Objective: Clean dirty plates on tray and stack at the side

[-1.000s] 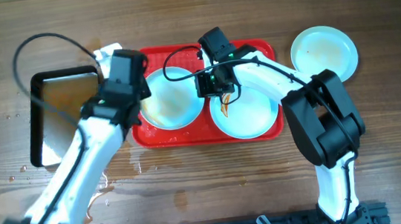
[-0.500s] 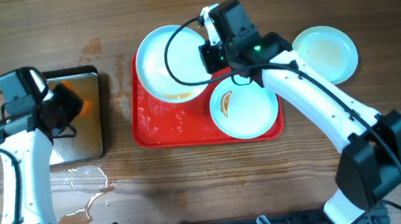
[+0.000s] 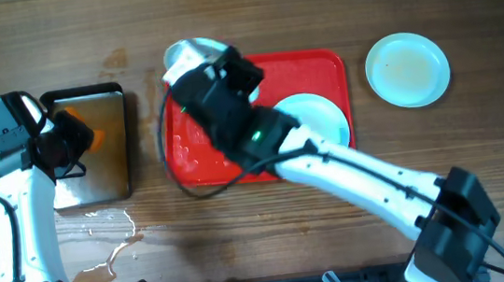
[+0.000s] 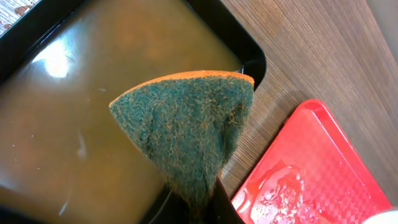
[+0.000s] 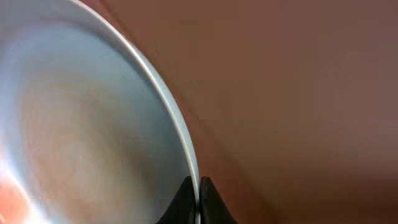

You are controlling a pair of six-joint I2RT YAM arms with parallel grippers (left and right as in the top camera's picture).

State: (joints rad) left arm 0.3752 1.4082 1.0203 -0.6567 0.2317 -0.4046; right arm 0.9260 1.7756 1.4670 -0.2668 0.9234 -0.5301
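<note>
My right gripper (image 3: pixel 194 70) is shut on the rim of one plate (image 3: pixel 183 54) and holds it tilted above the tray's far left corner. In the right wrist view the jaws (image 5: pixel 198 200) pinch that pale plate's (image 5: pixel 81 124) edge. The red tray (image 3: pixel 305 65) holds a second plate (image 3: pixel 317 115), partly hidden under my right arm. A third plate (image 3: pixel 407 69) lies on the table to the right of the tray. My left gripper (image 3: pixel 70 143) is shut on a green and orange sponge (image 4: pixel 186 124) over the dark pan.
The dark metal pan (image 3: pixel 110 170) with brownish water (image 4: pixel 62 137) stands left of the tray. The tray's wet corner (image 4: pixel 311 180) shows in the left wrist view. Water is spilled on the wooden table (image 3: pixel 117 244) in front of the pan.
My right arm has lifted the left plate off the tray and tilted it. My left arm with the sponge has swung left to over the pan.
</note>
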